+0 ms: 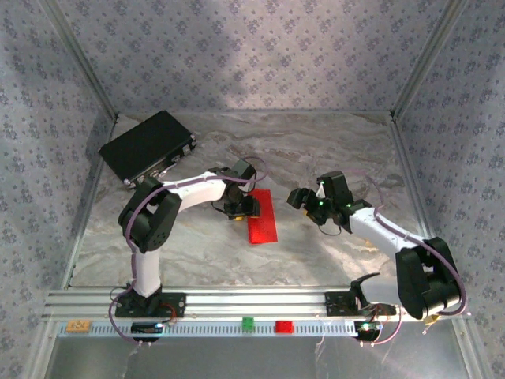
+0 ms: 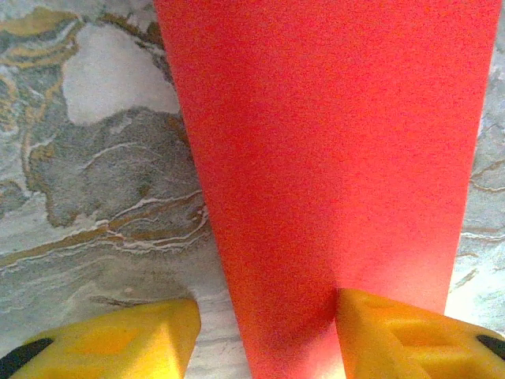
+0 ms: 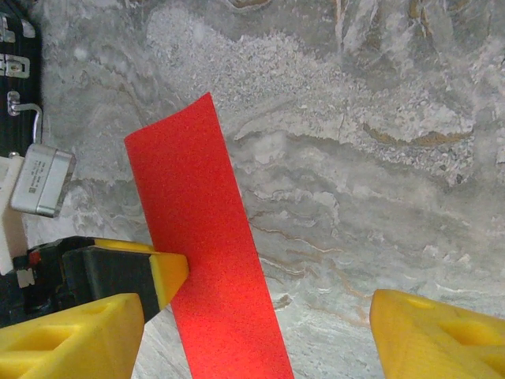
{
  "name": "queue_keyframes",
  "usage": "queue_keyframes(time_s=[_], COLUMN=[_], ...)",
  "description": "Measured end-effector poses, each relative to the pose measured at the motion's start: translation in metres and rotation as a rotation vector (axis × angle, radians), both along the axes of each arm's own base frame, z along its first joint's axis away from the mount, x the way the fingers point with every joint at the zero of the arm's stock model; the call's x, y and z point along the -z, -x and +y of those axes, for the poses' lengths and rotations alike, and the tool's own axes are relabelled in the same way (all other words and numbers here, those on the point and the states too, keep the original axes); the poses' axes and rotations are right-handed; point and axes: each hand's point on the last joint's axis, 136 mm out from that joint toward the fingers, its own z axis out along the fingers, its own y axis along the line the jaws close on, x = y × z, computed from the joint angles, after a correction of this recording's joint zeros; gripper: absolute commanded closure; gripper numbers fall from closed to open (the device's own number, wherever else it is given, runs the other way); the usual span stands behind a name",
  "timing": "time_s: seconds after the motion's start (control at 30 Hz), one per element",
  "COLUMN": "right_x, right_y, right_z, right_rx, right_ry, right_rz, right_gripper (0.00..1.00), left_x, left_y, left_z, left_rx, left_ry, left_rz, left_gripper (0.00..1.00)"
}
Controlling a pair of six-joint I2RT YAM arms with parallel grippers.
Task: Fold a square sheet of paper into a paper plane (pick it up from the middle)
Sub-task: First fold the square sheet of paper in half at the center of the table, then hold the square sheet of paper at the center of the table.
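- Judged early in the folding: red paper lying flat near the middle of the top view as a long narrow strip, probably doubled over once, with no pointed nose yet.
- Left gripper down at the strip's left long edge, jaws about half apart. Seen from the left wrist, one yellow finger on the paper and the other on bare table, with nothing pinched.
- Right gripper hovering right of the strip and apart from it, jaws wide and empty.
- Next move, likely: pin the strip with one gripper and lift a corner with the other to start the nose fold. Calls for sliding a fingertip under a thin flat edge without pushing the sheet along the smooth table.
- Black box at upper left, well apart from the work.
- Small green block and red block on the rail at bottom centre, out of the way.
- Only real crowding: both grippers near one narrow strip.
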Motion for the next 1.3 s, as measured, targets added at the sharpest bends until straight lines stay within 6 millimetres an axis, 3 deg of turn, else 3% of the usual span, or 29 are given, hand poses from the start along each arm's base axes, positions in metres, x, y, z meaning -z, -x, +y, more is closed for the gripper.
queue_keyframes(time_s=[0.57,0.63,0.8,1.2,1.3], right_x=[0.007,0.009,0.011,0.016,0.020], right_y=[0.004,0.004,0.004,0.000,0.000], right_z=[0.009,0.011,0.023,0.037,0.038], right_rx=[-0.037,-0.048,-0.090,-0.131,-0.136], right_ry=[-0.004,-0.007,-0.026,-0.021,-0.017], right_rz=[0.025,0.032,0.042,0.059,0.070], right_gripper=[0.25,0.31,0.59,0.60,0.65], left_x=[0.001,0.002,0.002,0.002,0.003], left_y=[0.000,0.000,0.000,0.000,0.000], left_z=[0.000,0.000,0.001,0.000,0.001], left_rx=[-0.004,-0.004,-0.004,0.010,0.012], left_ry=[-0.005,-0.006,-0.007,-0.010,-0.013], left_rz=[0.007,0.007,0.005,0.002,0.005], left_gripper=[0.49,0.49,0.49,0.49,0.49])
